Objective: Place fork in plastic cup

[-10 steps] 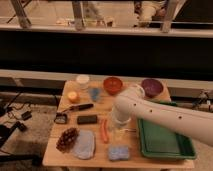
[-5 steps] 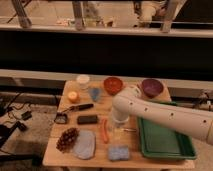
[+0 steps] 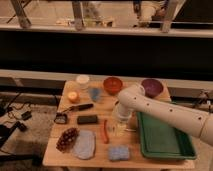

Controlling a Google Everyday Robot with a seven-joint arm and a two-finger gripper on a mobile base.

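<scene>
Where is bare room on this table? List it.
The green tray has a bare floor. A small patch of table lies between plastic cup, black block and the gripper, which hangs between tray and carrot. Crowded: the corner with pine cone and grey cloth.

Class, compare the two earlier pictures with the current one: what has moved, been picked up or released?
Nothing visibly changed. The gripper still hangs low over the table, just right of the carrot and beside the green tray. The plastic cup and other items sit where they were.

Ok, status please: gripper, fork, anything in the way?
Gripper open, low between carrot and green tray. Fork hidden, maybe beneath it. Path to plastic cup looks free.
</scene>
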